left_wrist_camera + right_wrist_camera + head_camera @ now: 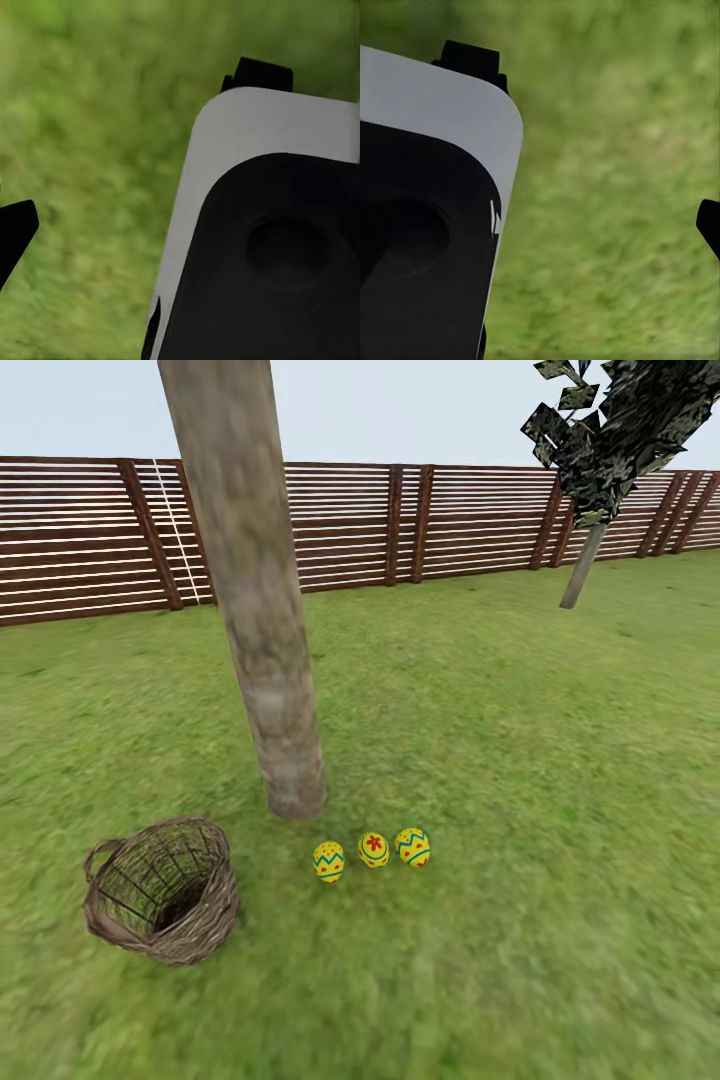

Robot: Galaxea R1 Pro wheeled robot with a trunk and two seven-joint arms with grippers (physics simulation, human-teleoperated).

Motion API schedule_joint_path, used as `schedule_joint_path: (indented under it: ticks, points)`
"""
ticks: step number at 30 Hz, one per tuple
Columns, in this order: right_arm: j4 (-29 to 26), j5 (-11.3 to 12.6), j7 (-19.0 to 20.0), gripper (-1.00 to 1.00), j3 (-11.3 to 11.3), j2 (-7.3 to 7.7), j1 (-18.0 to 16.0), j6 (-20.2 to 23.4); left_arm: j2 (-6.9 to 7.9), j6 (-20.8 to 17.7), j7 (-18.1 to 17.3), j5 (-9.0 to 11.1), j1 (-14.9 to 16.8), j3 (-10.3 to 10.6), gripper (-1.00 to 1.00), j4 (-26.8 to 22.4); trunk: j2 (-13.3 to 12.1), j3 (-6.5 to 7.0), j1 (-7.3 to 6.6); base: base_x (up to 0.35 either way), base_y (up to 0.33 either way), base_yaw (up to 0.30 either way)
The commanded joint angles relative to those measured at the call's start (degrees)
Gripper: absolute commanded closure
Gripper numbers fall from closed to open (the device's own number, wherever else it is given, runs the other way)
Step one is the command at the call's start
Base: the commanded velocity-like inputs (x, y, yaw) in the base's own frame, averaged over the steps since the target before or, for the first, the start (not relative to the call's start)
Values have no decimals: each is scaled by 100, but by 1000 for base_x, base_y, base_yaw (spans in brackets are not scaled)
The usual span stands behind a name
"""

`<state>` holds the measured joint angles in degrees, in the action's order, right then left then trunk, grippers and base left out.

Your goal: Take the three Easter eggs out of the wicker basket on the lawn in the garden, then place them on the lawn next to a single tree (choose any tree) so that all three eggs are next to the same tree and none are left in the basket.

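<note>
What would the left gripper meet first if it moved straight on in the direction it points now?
Probably the grass. In the left wrist view, one dark fingertip shows at the edge, and ahead lies blurred green lawn. A grey and black robot part stands beside that line. Depth is unclear.

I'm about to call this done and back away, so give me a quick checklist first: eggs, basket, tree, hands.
1. Three Easter eggs out on the lawn: ok, all three lie in a row on the grass.
2. Eggs beside one tree: ok, just in front of the thick trunk's base.
3. Wicker basket emptied: ok, tipped towards the camera, no egg seen inside.
4. Eggs apart from the basket: ok.
5. Both hands free: cannot tell; the wrist views show grass and dark fingertips at the frame edges.
</note>
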<state>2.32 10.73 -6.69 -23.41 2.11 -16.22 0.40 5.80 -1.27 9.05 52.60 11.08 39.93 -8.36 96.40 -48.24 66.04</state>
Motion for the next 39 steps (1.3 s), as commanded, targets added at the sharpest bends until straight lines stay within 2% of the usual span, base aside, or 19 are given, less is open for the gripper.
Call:
schedule_joint_path:
  ticks: [1, 6, 13, 39]
  points:
    - [6, 59, -8, -100, -49, -6, -4, 4, 26, -5, 43, 45, 0, 48, -100, -16, 2, -4, -1, 0, 0, 0]
    - [5, 56, -8, -100, -49, -2, -4, 4, 45, 8, 46, 45, 3, 44, -100, 297, 2, -4, -1, 0, 0, 0]
    - [5, 61, -8, -100, -49, -1, -4, 4, 229, 12, 44, 41, 0, 44, -100, 435, 2, -4, -1, 0, 0, 0]
    - [5, 61, -8, -100, -49, 0, -4, 4, 230, 12, 44, 46, 2, 42, -100, 438, 2, -4, -1, 0, 0, 0]
